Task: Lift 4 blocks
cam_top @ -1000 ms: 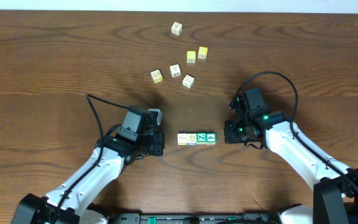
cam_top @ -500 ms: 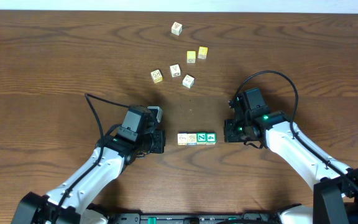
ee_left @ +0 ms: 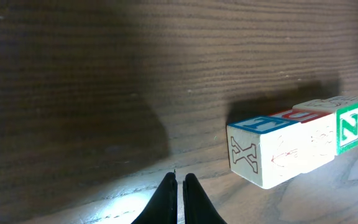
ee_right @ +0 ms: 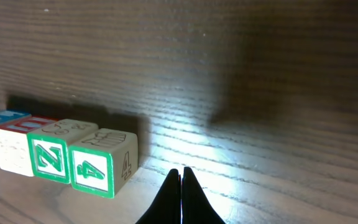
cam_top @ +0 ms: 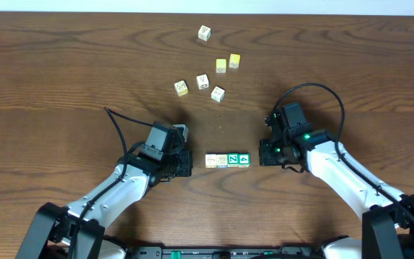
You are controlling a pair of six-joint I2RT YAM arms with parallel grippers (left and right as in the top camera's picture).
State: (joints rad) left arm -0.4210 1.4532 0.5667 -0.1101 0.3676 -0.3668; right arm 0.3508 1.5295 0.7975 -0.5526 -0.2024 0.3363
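Blocks [cam_top: 227,160] in tight row, long axis L-R; bare table [cam_top: 49,72] ea. end; left tool [ee_left: 180,186] & right tool [ee_right: 181,180] clenched, empty.

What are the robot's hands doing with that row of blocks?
Left hand shut, empty. Right hand shut, empty. Four blocks in a row between them, not lifted. Nothing blocking.

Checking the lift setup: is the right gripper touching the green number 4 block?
Apart. The right wrist view shows bare table between the shut right gripper and the green 4 block.
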